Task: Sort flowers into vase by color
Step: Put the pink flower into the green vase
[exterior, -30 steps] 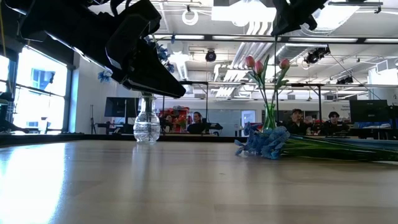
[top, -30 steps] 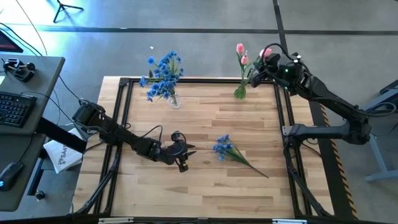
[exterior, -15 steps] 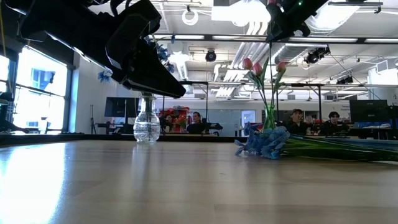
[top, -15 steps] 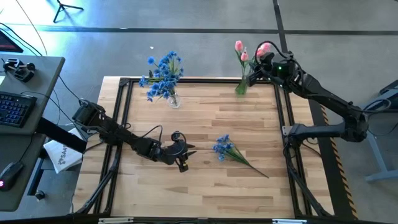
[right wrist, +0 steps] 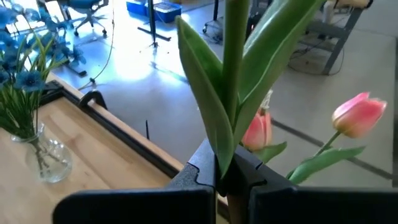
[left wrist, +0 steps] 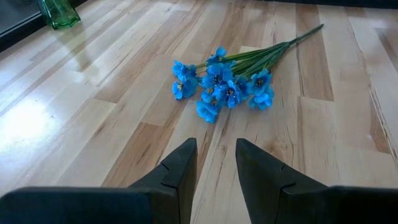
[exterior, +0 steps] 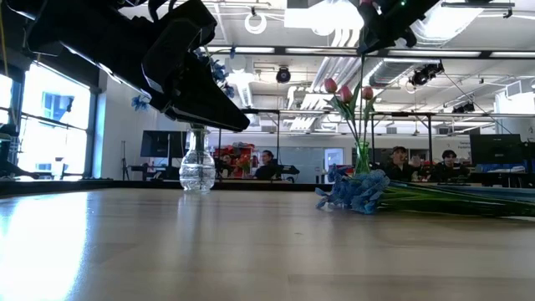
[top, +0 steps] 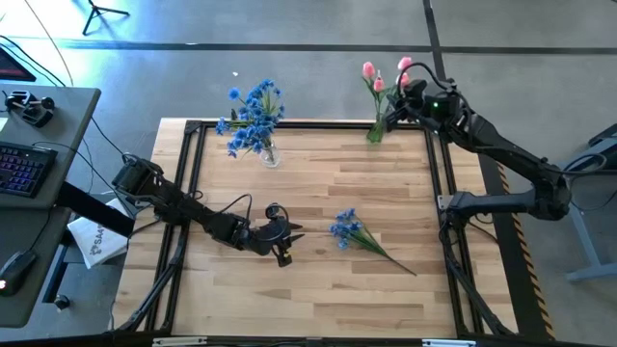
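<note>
A pink tulip (top: 404, 65) on a green stem is in my shut right gripper (top: 403, 101) at the table's far right corner, just right of the green vase (top: 373, 136). That vase holds two other pink tulips (top: 372, 77). A clear vase (top: 269, 154) at the far left carries blue flowers (top: 254, 111). One loose blue-blossomed bunch (top: 345, 226) lies flat on the table's middle. My left gripper (top: 289, 236) hovers open just left of that bunch (left wrist: 224, 87), touching nothing. My right gripper pinches the tulip's green stem and a leaf (right wrist: 225, 146) between its two fingers, which lie across the stem and come from the table's right side. The stem stands nearly upright; in the low view it runs down to the green vase's mouth (exterior: 361, 150). Its lower end is hidden.
A black frame (top: 193, 130) borders the wooden table. A desk with a keyboard (top: 24, 164) stands off the left edge. Bare wood lies between the two vases and along the near edge. People sit far behind the table (exterior: 399, 163).
My right gripper has moved toward the table's left, closer to the green vase, carrying the tulip. Its bud has swung in beside the two tulips in the vase and sunk a little. The left arm has kept still.
</note>
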Robot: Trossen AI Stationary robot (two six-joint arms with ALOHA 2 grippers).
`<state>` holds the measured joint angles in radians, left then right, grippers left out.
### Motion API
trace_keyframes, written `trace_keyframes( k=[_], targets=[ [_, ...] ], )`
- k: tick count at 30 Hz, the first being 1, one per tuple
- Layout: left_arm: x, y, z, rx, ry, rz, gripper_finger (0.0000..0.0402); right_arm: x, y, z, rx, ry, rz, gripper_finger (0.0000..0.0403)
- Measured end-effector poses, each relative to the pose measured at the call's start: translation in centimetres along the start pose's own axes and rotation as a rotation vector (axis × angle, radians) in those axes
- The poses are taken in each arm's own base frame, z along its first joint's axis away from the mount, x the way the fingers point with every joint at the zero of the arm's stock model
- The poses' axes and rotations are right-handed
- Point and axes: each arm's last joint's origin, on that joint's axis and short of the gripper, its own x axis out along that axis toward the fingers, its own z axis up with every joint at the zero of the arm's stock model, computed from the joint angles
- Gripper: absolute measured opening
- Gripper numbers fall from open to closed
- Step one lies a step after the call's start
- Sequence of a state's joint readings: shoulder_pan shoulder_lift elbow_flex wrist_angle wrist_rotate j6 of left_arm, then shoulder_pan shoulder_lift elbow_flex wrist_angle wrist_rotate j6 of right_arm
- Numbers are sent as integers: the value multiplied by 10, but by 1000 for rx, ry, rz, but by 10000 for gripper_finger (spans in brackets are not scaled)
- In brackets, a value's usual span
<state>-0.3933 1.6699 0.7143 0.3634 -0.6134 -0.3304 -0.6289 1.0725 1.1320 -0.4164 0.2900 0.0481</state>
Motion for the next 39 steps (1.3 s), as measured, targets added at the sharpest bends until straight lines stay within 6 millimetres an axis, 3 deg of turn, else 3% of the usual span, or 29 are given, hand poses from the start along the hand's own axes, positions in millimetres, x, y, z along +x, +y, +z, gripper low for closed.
trace_keyframes(
  k=[5, 15, 26, 39],
  targets=[
    [0, 0, 0, 0, 0, 0, 102, 0, -1, 3, 6, -36, -47, 1],
    [0, 0, 0, 0, 0, 0, 102, 6, -23, 2, 63, -6, -64, 1],
    [0, 0, 0, 0, 0, 0, 102, 6, -25, 3, 70, -18, -67, 1],
    [0, 0, 0, 0, 0, 0, 102, 32, -27, -5, 64, 45, -90, 1]
  ],
)
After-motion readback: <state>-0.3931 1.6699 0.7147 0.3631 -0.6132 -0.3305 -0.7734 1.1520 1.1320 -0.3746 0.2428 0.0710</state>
